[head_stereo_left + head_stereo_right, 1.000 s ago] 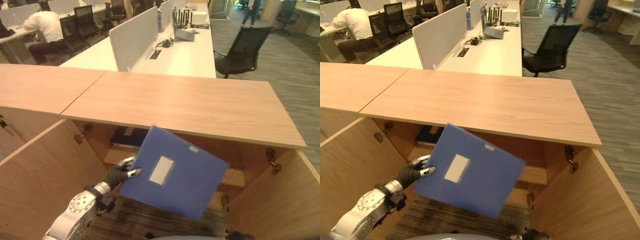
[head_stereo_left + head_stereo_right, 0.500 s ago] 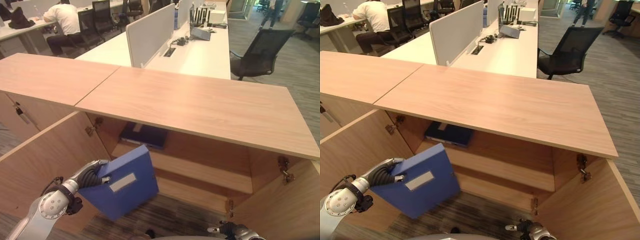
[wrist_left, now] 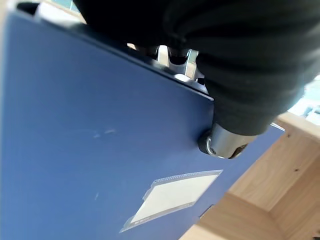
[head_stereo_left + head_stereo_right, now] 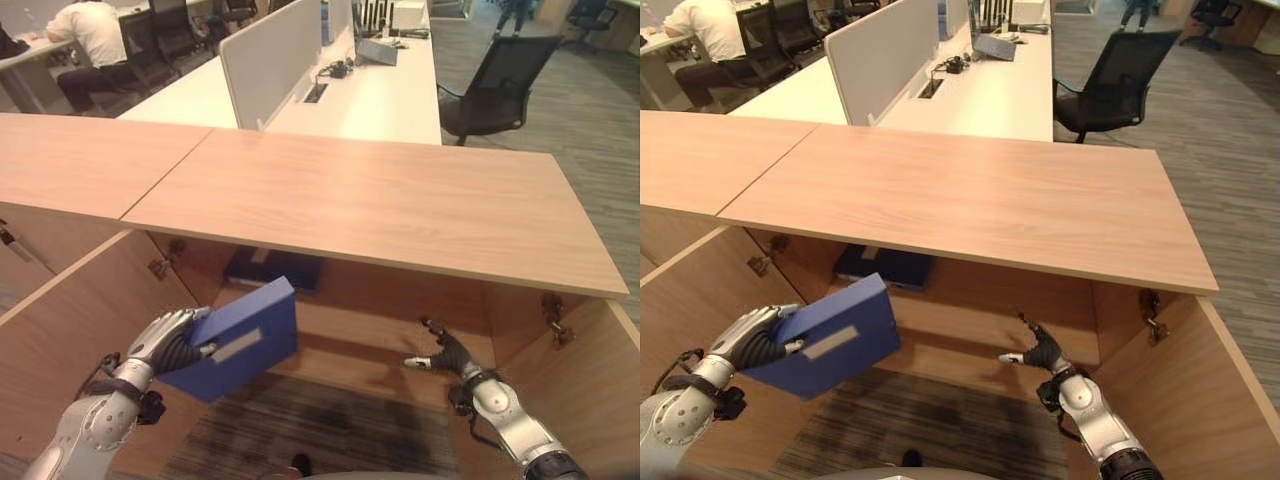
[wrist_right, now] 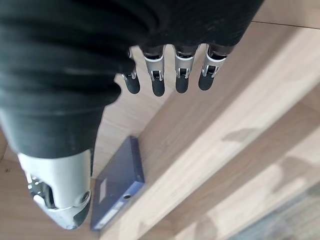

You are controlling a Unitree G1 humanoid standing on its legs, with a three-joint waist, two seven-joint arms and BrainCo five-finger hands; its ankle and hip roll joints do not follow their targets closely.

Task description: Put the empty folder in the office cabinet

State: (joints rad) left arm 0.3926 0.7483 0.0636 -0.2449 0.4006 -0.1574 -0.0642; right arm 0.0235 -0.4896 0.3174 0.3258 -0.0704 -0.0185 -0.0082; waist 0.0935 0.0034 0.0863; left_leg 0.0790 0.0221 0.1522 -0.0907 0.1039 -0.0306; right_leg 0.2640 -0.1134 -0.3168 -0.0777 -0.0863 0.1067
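Left hand (image 4: 172, 338) clamped on blue folder (image 4: 243, 338) at 8 o'clock before open cabinet (image 4: 400, 330); right hand (image 4: 443, 354) at 4 o'clock, fingers spread, holding nothing.

Open-plan office: desks (image 4: 370, 85), divider screens (image 4: 268, 55), swivel chair (image 4: 495, 85).

You won't find any text to read here: the label pocket (image 3: 172, 201) on the blue folder (image 4: 240, 338) is blank, and nothing else carries legible print.
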